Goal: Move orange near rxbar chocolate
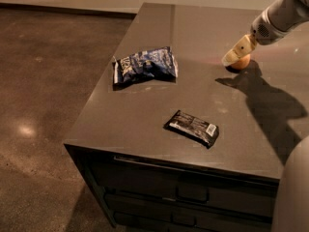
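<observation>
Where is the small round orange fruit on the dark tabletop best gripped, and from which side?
Grip the small round orange fruit across its widest middle, coming down from above. It is a smooth ball resting on the flat dark tabletop, so any two opposite sides should serve equally, and a low side approach would likely meet the surface. The gripper hangs right over its top, partly covering it.

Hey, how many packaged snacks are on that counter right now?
2. A blue chip bag lies back left; a black snack bar lies near the front edge. The gripper is at the orange, back right.
</observation>
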Action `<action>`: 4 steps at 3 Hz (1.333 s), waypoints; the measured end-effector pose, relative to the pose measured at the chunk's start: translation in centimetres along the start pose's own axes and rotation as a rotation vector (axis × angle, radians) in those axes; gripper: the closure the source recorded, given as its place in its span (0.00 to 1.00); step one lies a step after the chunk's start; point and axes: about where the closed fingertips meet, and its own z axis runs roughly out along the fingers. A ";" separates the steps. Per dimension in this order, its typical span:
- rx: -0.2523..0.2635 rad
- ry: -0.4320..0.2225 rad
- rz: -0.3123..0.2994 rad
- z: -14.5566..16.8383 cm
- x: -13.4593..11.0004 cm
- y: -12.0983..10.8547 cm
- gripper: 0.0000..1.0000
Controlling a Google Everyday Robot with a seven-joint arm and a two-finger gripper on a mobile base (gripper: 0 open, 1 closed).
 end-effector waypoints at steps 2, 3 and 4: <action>-0.015 0.031 0.057 2.2 1.5 -1.0 0.16; -0.025 0.031 0.058 2.8 1.2 -0.9 0.41; -0.034 0.012 -0.002 1.9 0.6 0.2 0.72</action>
